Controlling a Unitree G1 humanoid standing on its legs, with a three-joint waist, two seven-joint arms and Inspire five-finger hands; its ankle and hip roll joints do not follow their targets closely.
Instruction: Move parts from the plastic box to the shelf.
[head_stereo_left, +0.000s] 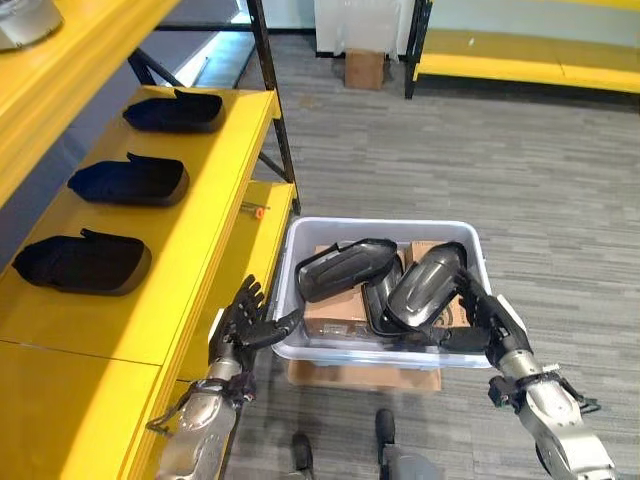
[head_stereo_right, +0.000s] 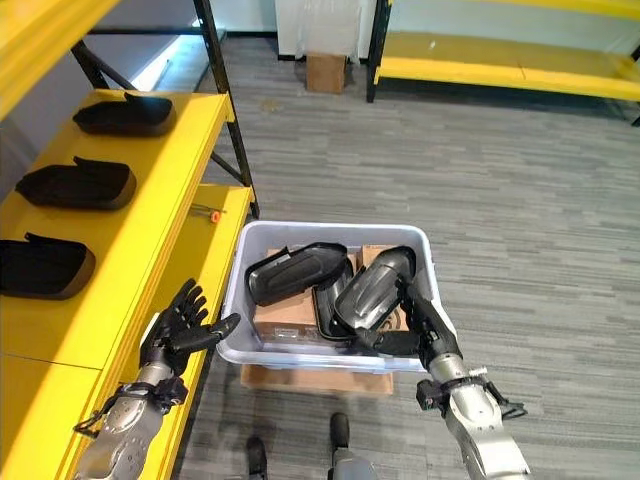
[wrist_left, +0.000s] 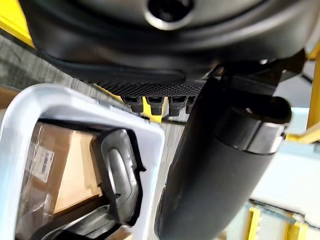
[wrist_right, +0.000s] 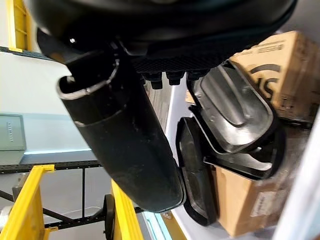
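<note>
The left hand (head_stereo_left: 240, 322) stood with fingers spread beside the box (head_stereo_left: 300, 235). The right hand (head_stereo_left: 490, 318) stood open by a part (head_stereo_left: 425, 285) in the box. Three parts (head_stereo_left: 130, 182) lay on the shelf (head_stereo_left: 215, 210).

No readable text — only unreadable print on cardboard.

A white label with tiny, illegible lines sits on a cardboard box (wrist_left: 60, 170) inside the plastic box (head_stereo_left: 300, 345); another cardboard box (wrist_right: 272, 70) bears bold dark curved marks — no words or numbers can be made out.
</note>
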